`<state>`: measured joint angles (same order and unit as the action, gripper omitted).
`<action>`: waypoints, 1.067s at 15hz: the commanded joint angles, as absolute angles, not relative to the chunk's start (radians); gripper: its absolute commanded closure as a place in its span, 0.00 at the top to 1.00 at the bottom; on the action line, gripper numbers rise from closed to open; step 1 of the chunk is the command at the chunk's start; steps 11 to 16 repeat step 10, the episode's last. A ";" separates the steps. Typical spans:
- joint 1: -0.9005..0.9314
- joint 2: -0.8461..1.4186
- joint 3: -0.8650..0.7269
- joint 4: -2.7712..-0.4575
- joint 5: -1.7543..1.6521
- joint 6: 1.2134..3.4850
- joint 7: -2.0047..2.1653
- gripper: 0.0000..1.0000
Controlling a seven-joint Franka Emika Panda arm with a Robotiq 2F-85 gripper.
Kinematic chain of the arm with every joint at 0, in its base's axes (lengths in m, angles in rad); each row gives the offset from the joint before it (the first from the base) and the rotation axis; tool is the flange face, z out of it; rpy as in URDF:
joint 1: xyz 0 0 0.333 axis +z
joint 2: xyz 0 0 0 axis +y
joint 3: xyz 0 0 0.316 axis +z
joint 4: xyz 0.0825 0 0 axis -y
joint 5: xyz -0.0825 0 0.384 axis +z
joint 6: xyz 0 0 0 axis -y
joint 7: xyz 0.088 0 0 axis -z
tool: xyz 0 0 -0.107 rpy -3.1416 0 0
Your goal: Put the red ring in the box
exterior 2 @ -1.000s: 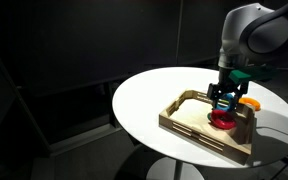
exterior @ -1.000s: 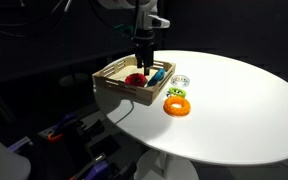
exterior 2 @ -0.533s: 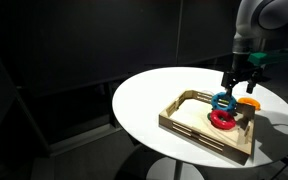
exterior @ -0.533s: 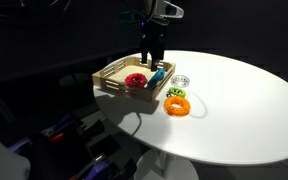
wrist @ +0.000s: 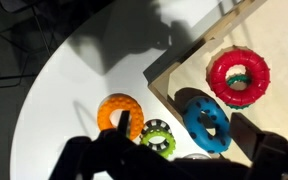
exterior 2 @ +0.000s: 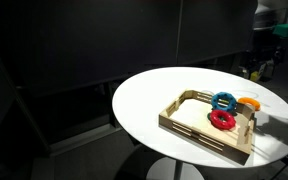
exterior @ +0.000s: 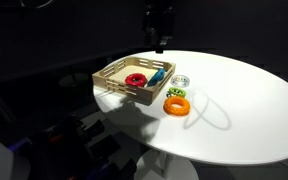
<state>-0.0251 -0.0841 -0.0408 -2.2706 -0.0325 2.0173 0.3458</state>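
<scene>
**Since the red ring is already lying in the box, a clean exit is what counts**

While the red ring [exterior: 135, 79] is lying on top of a green ring in the box [exterior: 119, 92], with a blue ring [exterior: 156, 75] just beside it on the right, I am judging the placing itself done. Only the clearing away looks to be in hand. Doing that well means rising straight and keeping the fingers off the box's low walls. It also means avoiding the orange ring [exterior: 176, 104] and green ring [exterior: 177, 93] sitting outside on the white table [exterior: 244, 110], near the box's right corner. The gripper [exterior: 161, 42] is hanging well above the box, right of the ring and farther back, well apart from it. In the wrist view its dark jaws are looking spread, gripping nothing.
</scene>
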 commanded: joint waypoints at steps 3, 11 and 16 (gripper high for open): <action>-0.059 -0.208 -0.051 -2.261 -0.031 1.902 0.301 1.00; -0.074 -0.246 -0.043 -2.266 -0.030 1.917 0.289 1.00; -0.074 -0.246 -0.043 -2.266 -0.030 1.917 0.289 1.00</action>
